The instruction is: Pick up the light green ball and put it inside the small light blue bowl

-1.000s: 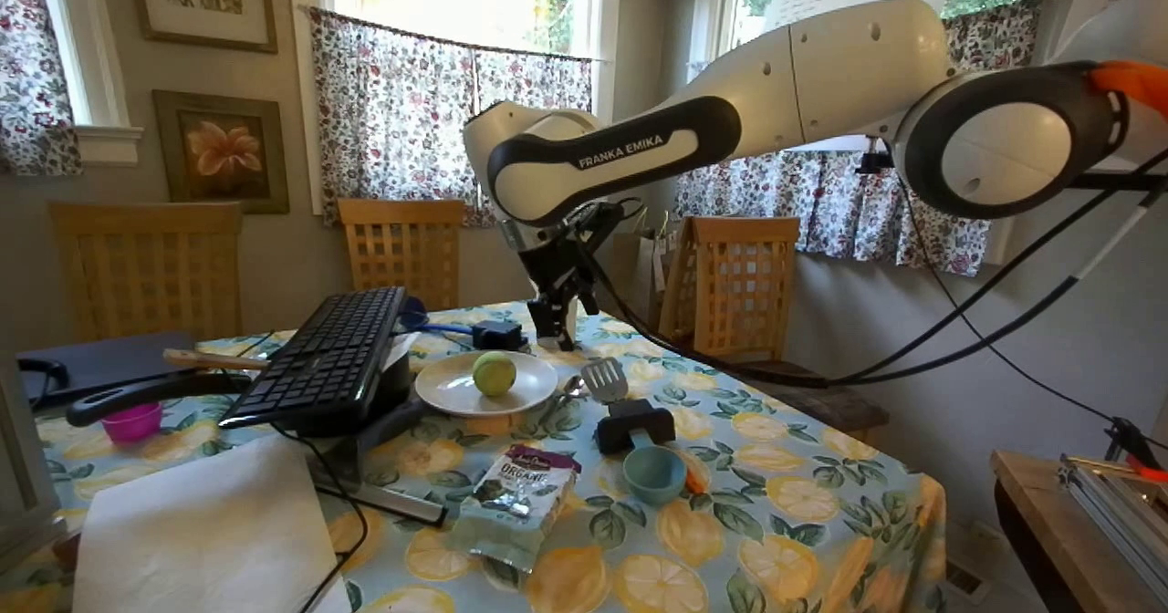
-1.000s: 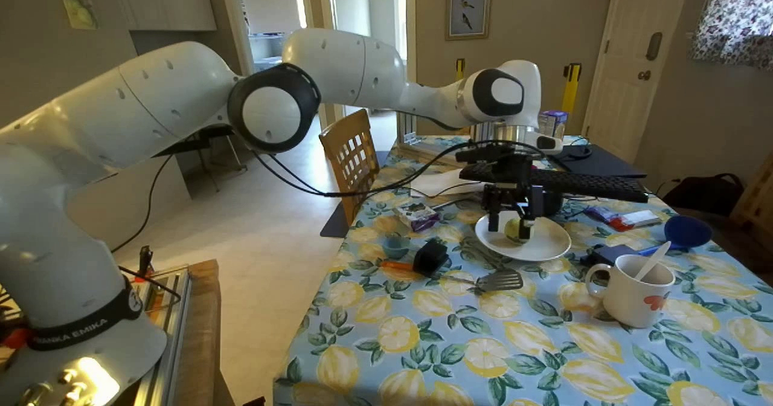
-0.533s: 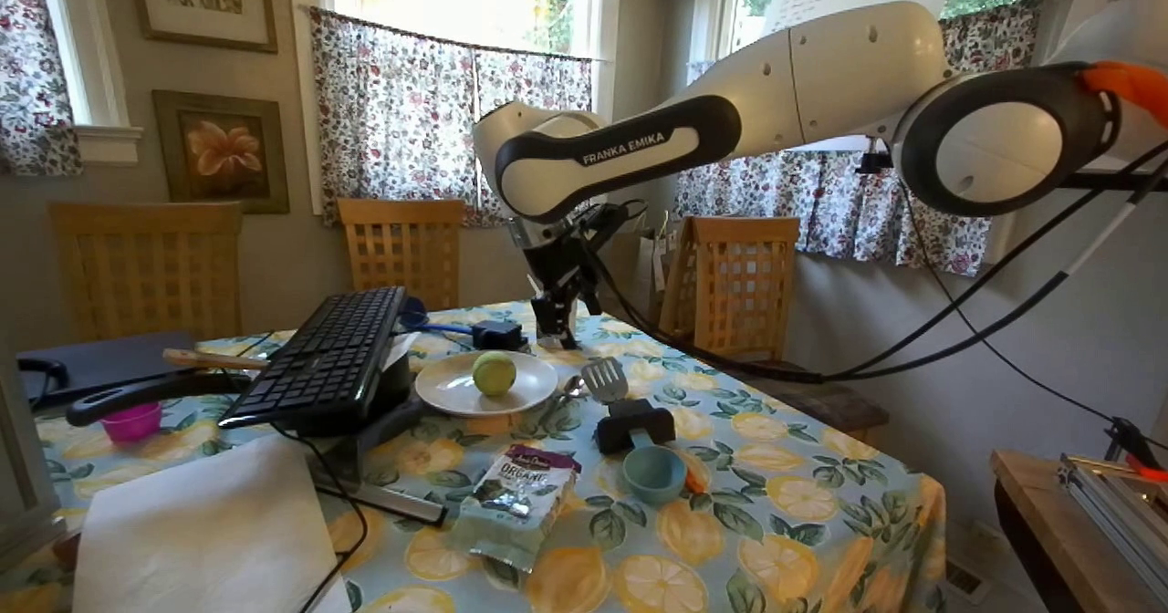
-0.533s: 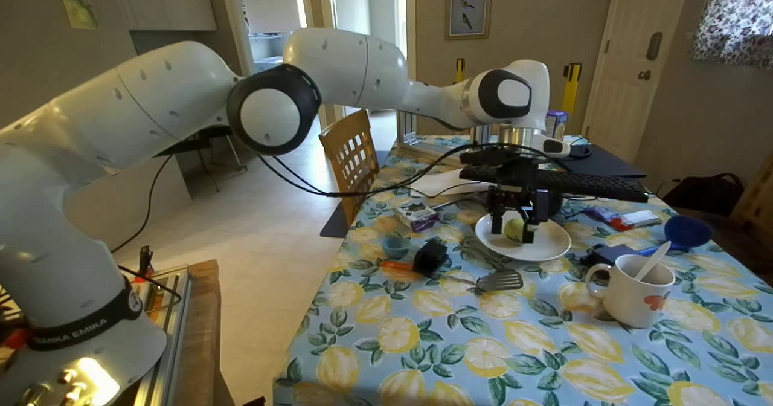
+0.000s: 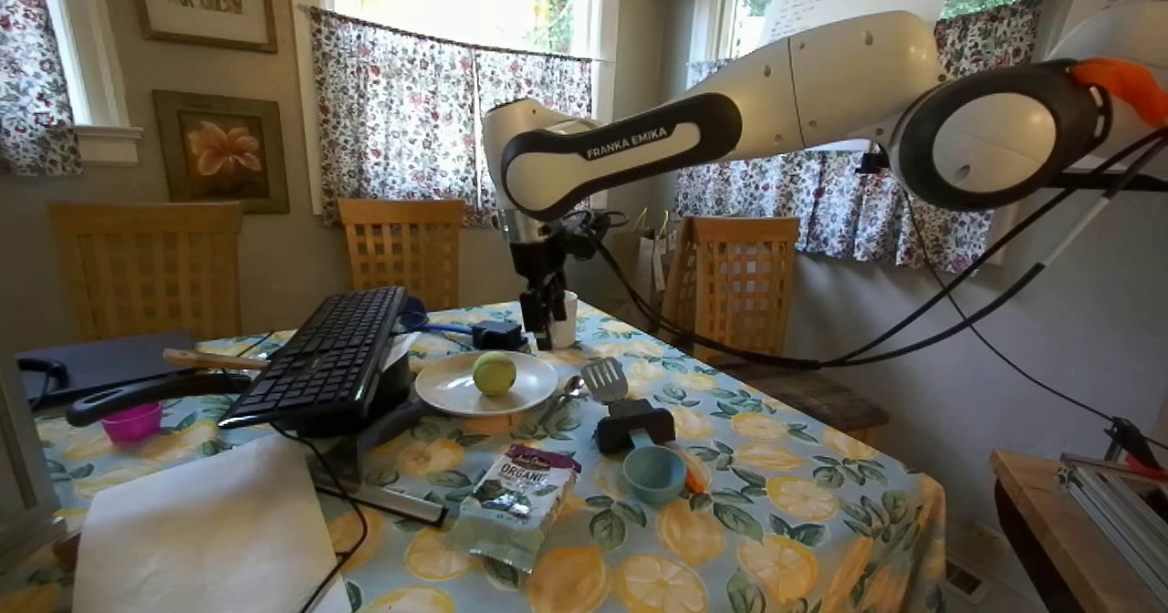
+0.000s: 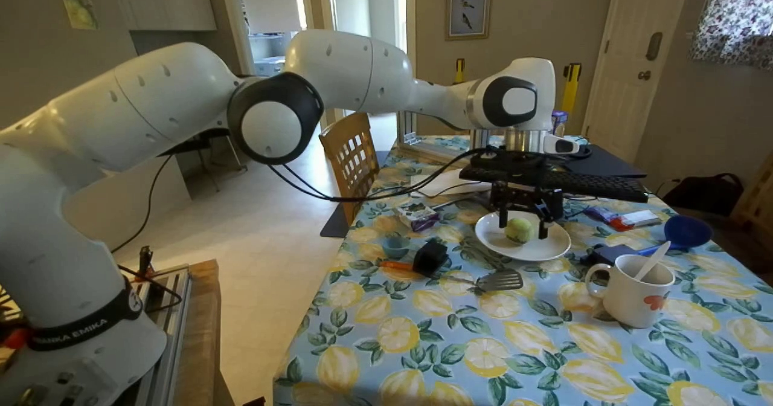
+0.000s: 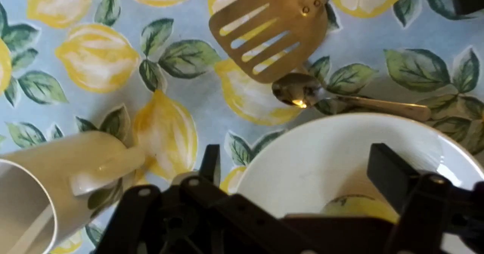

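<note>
The light green ball point(image 5: 494, 373) rests on the white plate point(image 5: 447, 387); it also shows in an exterior view point(image 6: 519, 230). In the wrist view the ball point(image 7: 361, 205) is partly hidden by my gripper's body. My gripper point(image 7: 297, 155) is open and empty, with fingers wide apart. One finger appears over the tablecloth outside the plate's rim, the other over the plate near the ball. In an exterior view the gripper point(image 5: 543, 335) hangs above the plate's far edge, apart from the ball. The small light blue bowl point(image 5: 655, 474) stands on the table; it also shows in an exterior view point(image 6: 396, 246).
A cream mug point(image 6: 637, 297) with a spoon stands close to my gripper. A slotted spatula point(image 7: 272, 31) and a metal spoon point(image 7: 302, 89) lie beside the plate. A black keyboard point(image 5: 324, 353) rises above the table. A snack bag point(image 5: 520, 503) lies near the bowl.
My gripper has turned, hangs more upright and has shifted slightly; in an exterior view its fingers now appear on either side of the ball. The ball, plate and bowl have not moved.
</note>
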Robot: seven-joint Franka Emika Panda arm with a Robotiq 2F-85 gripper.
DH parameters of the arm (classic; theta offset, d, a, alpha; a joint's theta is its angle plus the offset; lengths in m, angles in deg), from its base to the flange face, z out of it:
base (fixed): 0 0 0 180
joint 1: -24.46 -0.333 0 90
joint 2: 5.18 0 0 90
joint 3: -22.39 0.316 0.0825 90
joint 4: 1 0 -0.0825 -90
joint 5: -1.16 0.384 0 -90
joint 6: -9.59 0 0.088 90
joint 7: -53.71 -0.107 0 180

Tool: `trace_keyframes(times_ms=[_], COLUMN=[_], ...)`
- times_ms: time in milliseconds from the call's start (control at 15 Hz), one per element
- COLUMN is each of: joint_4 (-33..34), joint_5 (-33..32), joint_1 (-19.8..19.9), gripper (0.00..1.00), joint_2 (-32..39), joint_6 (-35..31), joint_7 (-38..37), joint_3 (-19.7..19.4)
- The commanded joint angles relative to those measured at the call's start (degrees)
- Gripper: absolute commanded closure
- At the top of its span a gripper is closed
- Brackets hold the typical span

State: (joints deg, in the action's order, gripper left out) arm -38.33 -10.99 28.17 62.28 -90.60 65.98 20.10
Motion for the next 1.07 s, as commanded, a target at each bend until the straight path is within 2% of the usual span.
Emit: trace_keyframes(times_ms=[0, 133, 333, 800, 933, 1000], joint_4=[0.1, 0.0, 0.5, 1.8, 2.1, 0.1], joint_5=[2.8, 3.9, 3.4, -0.3, -1.5, 0.4], joint_1=[2.9, 3.6, 3.7, 1.2, -0.1, 1.3], gripper=[0.0, 0.0, 0.0, 0.0, 0.0, 0.0], joint_2=[0.9, 1.4, 2.6, 4.4, 4.2, 3.3], joint_6=[-4.9, -5.2, -3.8, -3.9, -3.6, -4.0], joint_7=[9.2, 13.9, 18.3, 17.8, 14.1, 16.7], joint_3=[4.3, 6.8, 8.4, 5.3, 3.0, 4.8])
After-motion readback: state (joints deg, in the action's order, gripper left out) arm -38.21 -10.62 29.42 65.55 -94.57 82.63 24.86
